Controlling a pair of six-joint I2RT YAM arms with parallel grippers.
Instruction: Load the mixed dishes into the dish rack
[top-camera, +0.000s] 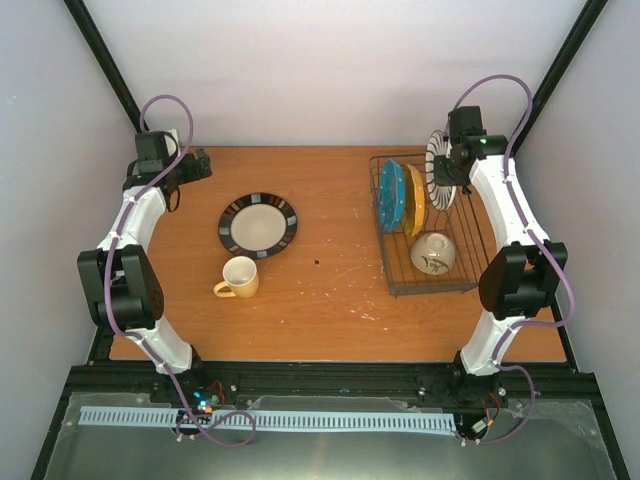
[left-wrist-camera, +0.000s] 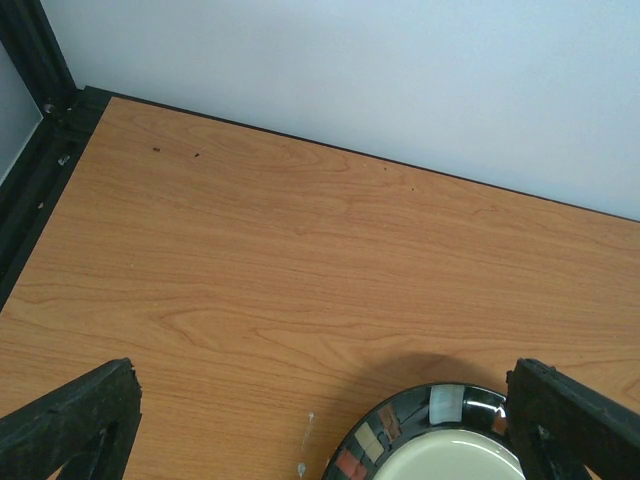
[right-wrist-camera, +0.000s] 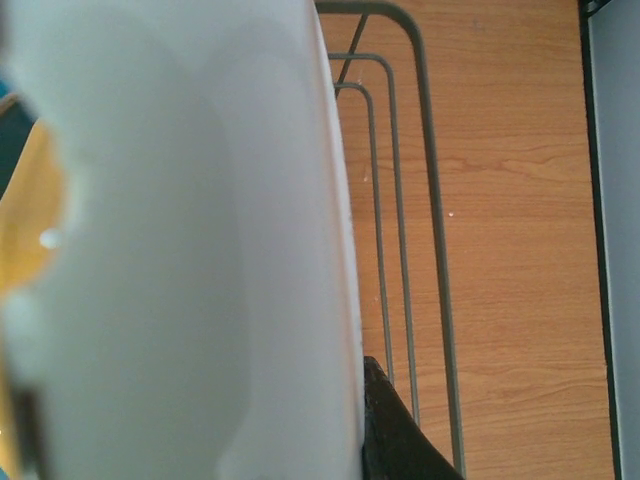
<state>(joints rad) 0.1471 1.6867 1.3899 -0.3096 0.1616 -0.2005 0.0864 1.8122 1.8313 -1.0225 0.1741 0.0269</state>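
while the right jaws are clamped on the rim of the black-and-white striped-rim plate (top-camera: 435, 167), that plate stands on edge at the far end of the dish rack (top-camera: 430, 289); whether it touches the wires cannot be told. left of it in the rack stand the teal white-dotted plate (top-camera: 391, 195) and the orange-yellow dotted plate (top-camera: 415, 203), side by side, with the cream bowl (top-camera: 434, 253) at the near end. the left jaws stand wide apart, holding nothing, over the far left of the desk (top-camera: 330, 300), near a dark-rimmed plate (top-camera: 258, 224) lying flat. the small yellow mug (top-camera: 240, 277) sits upright just beside that plate's near edge.
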